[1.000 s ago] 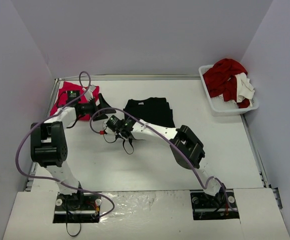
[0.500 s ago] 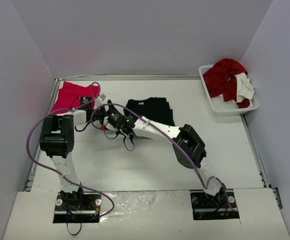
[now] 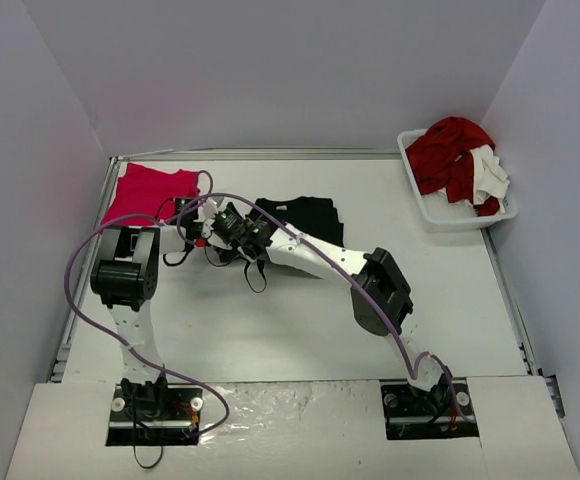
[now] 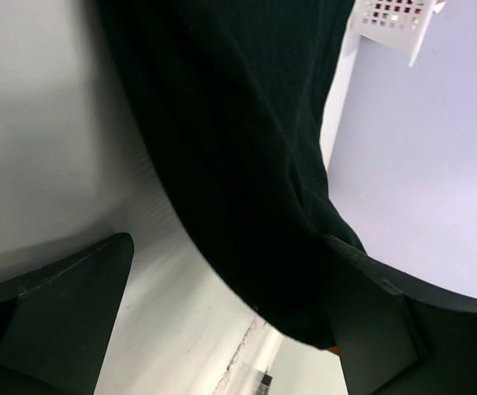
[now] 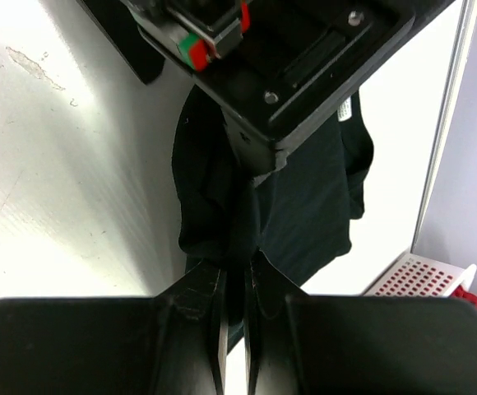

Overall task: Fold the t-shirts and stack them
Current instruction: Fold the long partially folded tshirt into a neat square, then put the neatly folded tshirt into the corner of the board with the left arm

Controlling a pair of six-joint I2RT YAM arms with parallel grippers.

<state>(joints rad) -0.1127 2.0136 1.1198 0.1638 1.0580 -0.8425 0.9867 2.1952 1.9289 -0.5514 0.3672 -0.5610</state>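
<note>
The black t-shirt lies folded at the table's middle back. The pink-red t-shirt lies flat at the back left corner. My right gripper is at the black shirt's left edge; in the right wrist view my gripper is shut on a bunched fold of the black shirt. My left gripper is just left of it, between the two shirts. In the left wrist view my gripper is wide open, with the black shirt hanging between the fingers. No asterisk mark shows.
A white basket with red and white clothes stands at the back right; it also shows in the left wrist view. The left arm's wrist body is right above my right gripper. Walls close in the table's back and sides.
My left gripper has swung right, off the pink-red shirt, to the black shirt's left edge. My right gripper has moved a little toward the back with the cloth.
</note>
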